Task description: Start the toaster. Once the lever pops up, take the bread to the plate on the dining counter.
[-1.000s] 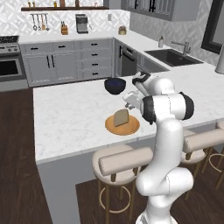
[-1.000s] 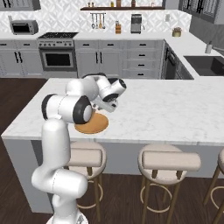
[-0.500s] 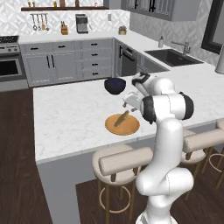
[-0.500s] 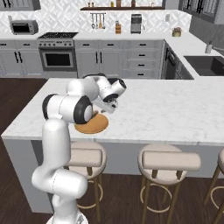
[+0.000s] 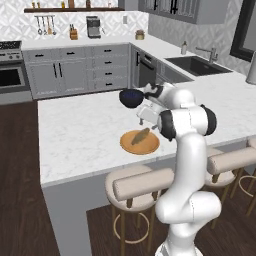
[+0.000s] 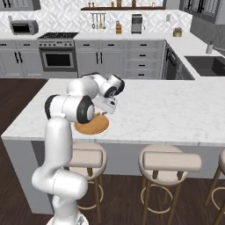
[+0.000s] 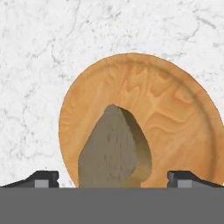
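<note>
The small tan-brown slice of toast (image 5: 141, 135) rests on the flat round orange-tan, wood-grained plate (image 5: 131, 145), which sits on the long white marble-look tabletop (image 5: 80, 135) of the dining island, above a round-seated stool (image 5: 132, 186). In the left base view the bread reads as a thin sliver tilted up on its edge across the plate's middle; in the hand view the same slice (image 7: 114, 148) is within the plate's rim (image 7: 183, 113), close below the camera.

The two-finger pincer (image 7: 113, 180) hangs just over the bread with its jaws wide apart, one dark fingertip (image 7: 41, 178) to each side of the slice and neither visibly touching it. Nothing is clamped between them. In the left base view the pincer (image 5: 145, 118) sits at the far side of the plate, near a dark round bowl (image 5: 131, 97) that stands farther back on the same tabletop.

Judging from how things lie, the carrying part of the task looks finished: bread on plate, plate on the dining island, pincer let go. The toasting step cannot be checked from here. What seems left is little more than lifting the arm clear without nudging the slice off the plate.
</note>
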{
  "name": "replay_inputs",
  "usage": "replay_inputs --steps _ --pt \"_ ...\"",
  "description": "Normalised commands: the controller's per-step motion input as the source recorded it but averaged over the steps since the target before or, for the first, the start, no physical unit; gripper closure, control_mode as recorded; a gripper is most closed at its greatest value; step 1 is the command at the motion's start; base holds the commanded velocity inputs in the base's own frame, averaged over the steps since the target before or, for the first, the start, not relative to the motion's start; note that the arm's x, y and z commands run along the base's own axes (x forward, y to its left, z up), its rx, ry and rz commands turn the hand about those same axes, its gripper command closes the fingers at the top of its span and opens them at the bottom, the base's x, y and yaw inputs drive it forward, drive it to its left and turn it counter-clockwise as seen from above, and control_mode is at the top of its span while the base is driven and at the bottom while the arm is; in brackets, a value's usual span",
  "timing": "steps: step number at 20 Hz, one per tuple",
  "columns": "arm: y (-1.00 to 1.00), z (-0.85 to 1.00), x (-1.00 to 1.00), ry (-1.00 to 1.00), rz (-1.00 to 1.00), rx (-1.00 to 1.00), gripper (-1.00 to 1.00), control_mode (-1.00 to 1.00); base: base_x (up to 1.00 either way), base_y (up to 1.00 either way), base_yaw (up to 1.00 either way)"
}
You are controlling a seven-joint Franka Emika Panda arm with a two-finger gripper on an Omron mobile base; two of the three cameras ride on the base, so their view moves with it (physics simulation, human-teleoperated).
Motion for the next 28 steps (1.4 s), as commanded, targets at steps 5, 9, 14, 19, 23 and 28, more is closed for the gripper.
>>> replay_inputs --steps 5,9,14,19,23,28 --pt "-0.19 0.06 0.04 0.21 0.00 -0.16 -1.00 -1.00 0.00 0.00 0.00" --pt "-0.03 0.22 0.00 0.15 0.00 -0.10 -1.00 -1.00 0.00 0.00 0.00" --pt "0.32 0.30 -0.17 -0.04 0.00 -0.14 -1.00 -1.00 0.00 0.00 0.00" --pt "0.35 0.20 -0.88 -0.19 0.00 -0.22 -1.00 -1.00 0.00 0.00 0.00" --pt "0.22 0.22 -1.00 -0.26 0.00 -0.19 -1.00 -1.00 0.00 0.00 0.00" --pt "0.26 0.36 -1.00 -0.29 0.00 -0.15 -1.00 -1.00 0.00 0.00 0.00"
